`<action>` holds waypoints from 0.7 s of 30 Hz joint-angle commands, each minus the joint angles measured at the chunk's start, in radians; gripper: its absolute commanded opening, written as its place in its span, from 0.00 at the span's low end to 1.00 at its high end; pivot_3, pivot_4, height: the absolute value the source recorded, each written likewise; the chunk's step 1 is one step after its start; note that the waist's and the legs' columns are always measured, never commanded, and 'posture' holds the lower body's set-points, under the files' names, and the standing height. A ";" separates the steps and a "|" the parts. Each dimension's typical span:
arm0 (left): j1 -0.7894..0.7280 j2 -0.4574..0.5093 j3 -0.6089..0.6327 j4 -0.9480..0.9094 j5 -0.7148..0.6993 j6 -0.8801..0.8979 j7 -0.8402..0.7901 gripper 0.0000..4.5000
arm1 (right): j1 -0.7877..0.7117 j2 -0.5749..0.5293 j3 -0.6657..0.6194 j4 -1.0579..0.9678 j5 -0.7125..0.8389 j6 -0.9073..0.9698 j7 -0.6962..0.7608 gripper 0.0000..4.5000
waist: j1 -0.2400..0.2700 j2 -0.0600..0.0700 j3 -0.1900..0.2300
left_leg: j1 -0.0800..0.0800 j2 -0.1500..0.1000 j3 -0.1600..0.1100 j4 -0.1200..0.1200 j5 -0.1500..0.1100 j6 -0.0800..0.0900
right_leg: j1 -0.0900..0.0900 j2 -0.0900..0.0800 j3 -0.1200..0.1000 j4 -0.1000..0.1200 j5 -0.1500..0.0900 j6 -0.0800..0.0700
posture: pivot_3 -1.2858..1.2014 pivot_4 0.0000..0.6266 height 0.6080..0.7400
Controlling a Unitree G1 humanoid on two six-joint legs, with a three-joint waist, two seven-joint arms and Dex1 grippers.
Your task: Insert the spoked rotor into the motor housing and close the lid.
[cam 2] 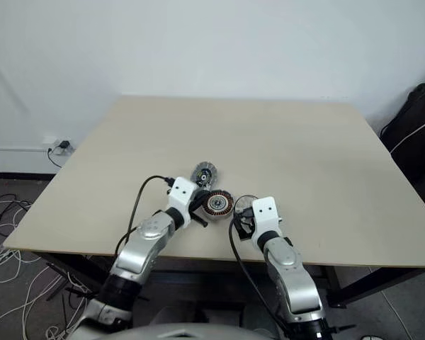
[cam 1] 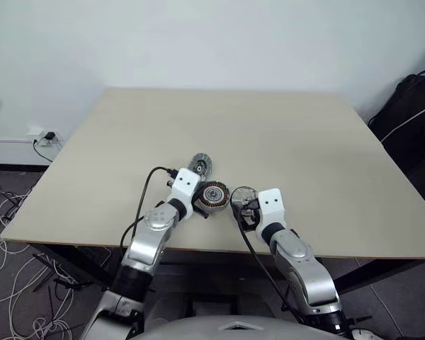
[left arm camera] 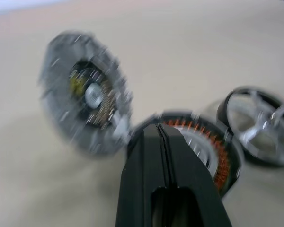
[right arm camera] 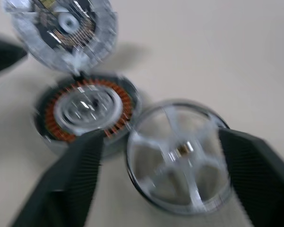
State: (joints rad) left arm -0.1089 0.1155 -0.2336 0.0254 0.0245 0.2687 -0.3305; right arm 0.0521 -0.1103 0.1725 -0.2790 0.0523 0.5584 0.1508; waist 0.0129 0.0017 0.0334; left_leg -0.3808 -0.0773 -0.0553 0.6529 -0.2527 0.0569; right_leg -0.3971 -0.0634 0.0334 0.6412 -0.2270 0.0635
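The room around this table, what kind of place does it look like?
Probably a lab or office test room: a plain light table against a bare white wall, a wall socket with loose cables trailing over the floor, and a black bag to one side.

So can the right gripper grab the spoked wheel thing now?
Probably yes: the right gripper has its fingers open on either side of the spoked rotor, with nothing between them.

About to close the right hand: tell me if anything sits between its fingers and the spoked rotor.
Nothing visible does. The right hand stands open with its fingers on either side of the spoked rotor. The motor housing lies just beside the rotor.
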 commanded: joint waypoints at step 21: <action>0.295 -0.010 0.024 -0.118 -0.101 -0.187 -0.010 0.00 | -0.390 0.040 0.184 0.239 -0.104 0.182 0.060 0.00 | 0.000 0.001 -0.001 | 0.000 0.000 -0.001 0.000 0.000 0.000 | 0.000 0.000 -0.003 0.001 0.000 -0.002 | 0.52 0.00 1.00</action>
State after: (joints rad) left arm 0.1874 0.1081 -0.2063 -0.0417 -0.0696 0.0995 -0.3313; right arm -0.3026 -0.0802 0.3540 -0.0405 -0.0386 0.7349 0.2144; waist 0.0124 0.0026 0.0327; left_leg -0.3807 -0.0774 -0.0561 0.6529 -0.2526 0.0566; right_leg -0.3972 -0.0636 0.0309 0.6418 -0.2268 0.0611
